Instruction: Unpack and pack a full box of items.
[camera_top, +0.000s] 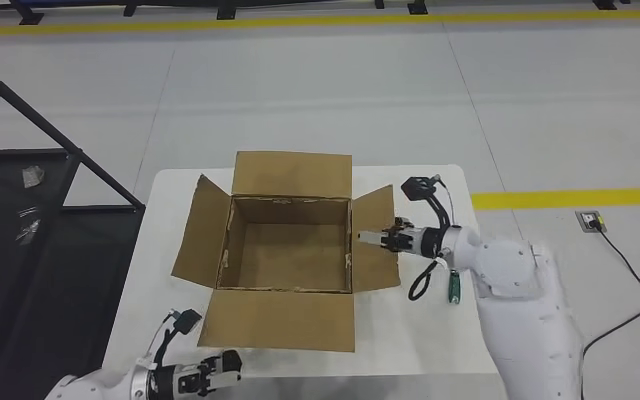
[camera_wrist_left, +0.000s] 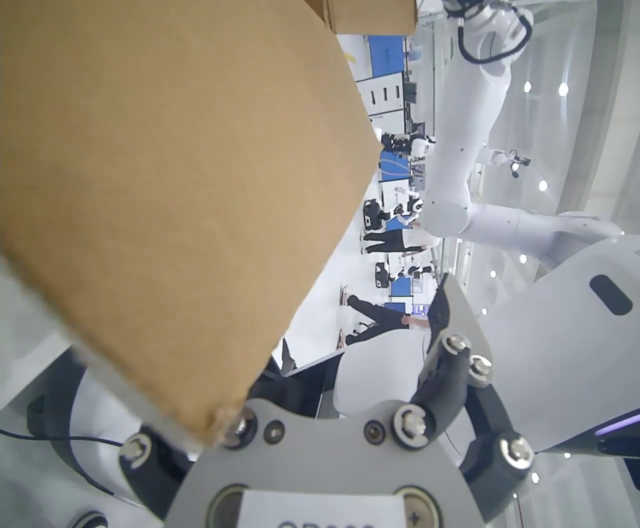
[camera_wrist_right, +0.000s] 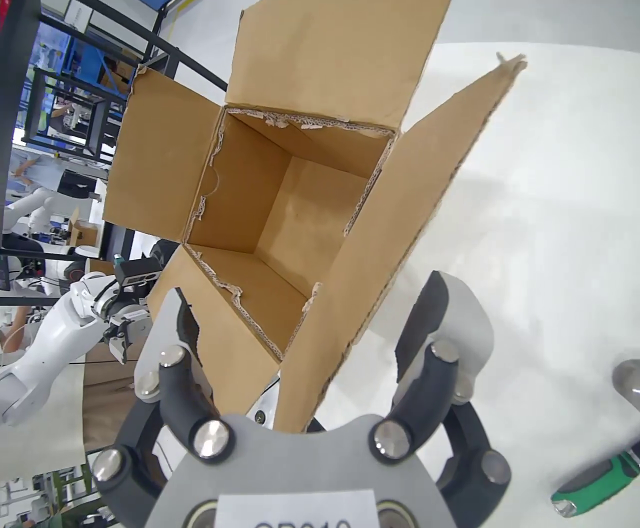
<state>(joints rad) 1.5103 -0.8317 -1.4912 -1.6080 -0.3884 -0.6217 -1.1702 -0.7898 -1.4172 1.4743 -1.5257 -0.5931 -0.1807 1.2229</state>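
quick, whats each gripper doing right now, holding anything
left gripper: jaws look open, holding nothing; one is hidden behind the box's near flap.
right gripper: jaws open, straddling the box's right flap, not clamped.

A white table (camera_top: 410, 335) carries an open cardboard box (camera_top: 285, 255), which sits near the middle of the top with all four flaps spread outward. The near flap reaches close to the table's front edge, and the side flaps slant out over bare surface. A small green-and-black item (camera_top: 452, 288) lies flat on the table to the right of the box, apart from its right flap.
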